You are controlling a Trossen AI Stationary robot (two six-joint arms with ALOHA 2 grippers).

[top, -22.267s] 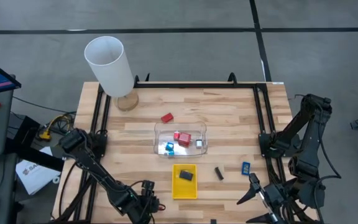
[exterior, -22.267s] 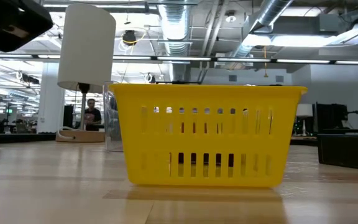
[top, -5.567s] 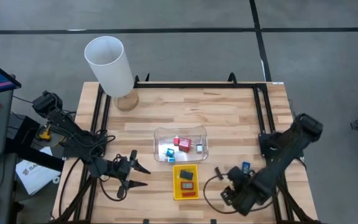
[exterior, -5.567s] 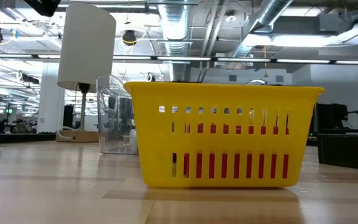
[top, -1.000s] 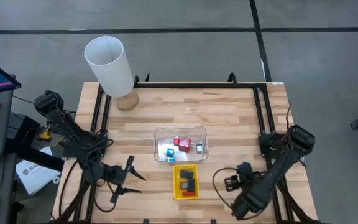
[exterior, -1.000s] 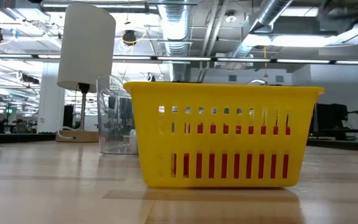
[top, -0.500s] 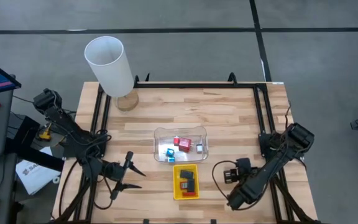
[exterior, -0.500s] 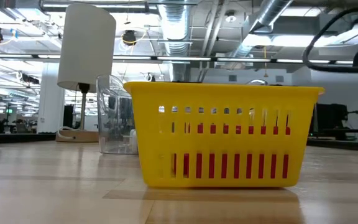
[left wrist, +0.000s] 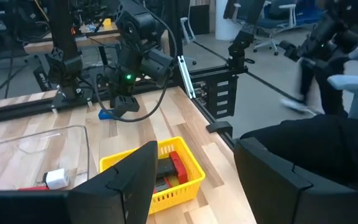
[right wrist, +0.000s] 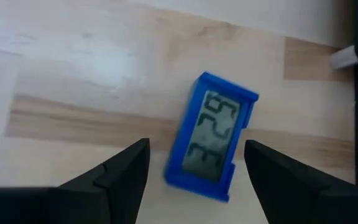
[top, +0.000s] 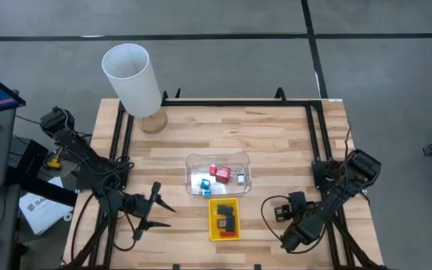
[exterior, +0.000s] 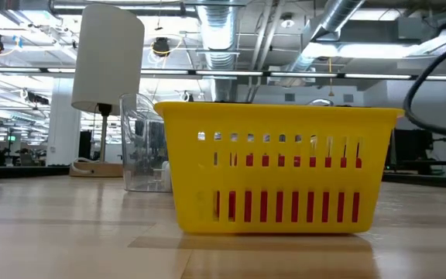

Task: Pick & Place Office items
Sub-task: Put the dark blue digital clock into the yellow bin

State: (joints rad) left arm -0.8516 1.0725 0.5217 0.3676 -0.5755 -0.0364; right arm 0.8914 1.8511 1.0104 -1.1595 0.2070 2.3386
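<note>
The right tool (right wrist: 194, 177) hangs directly over a small blue digital clock (right wrist: 214, 139), its two dark fingers (right wrist: 123, 171) spread apart on either side of the piece and not touching it. The clock is a flat blue rectangle with a grey display showing dark digits, lying face up and slightly askew on the wooden surface (right wrist: 73, 74); from above it is hidden under the right tool (top: 285, 211), near the surface's right front corner. The left tool (top: 154, 208) hovers over the front left part of the surface (top: 276, 142), its fingers (left wrist: 120, 177) wide apart and holding nothing, pointed toward the yellow basket (top: 224, 218). That basket stands at the front centre and holds a red block (left wrist: 178, 167) with black rectangular pieces (top: 229, 220) beside it; through its slots in the low view, red shows inside the yellow basket (exterior: 277, 167). Just behind it is the clear plastic tray (top: 217, 172), with a red block (top: 217, 170), blue-and-white bits (top: 204, 180) and a small white piece (top: 241, 178) lying inside. Farthest back, at the rear left corner, stands the tall white cylinder (top: 131, 79) on its round wooden base.
</note>
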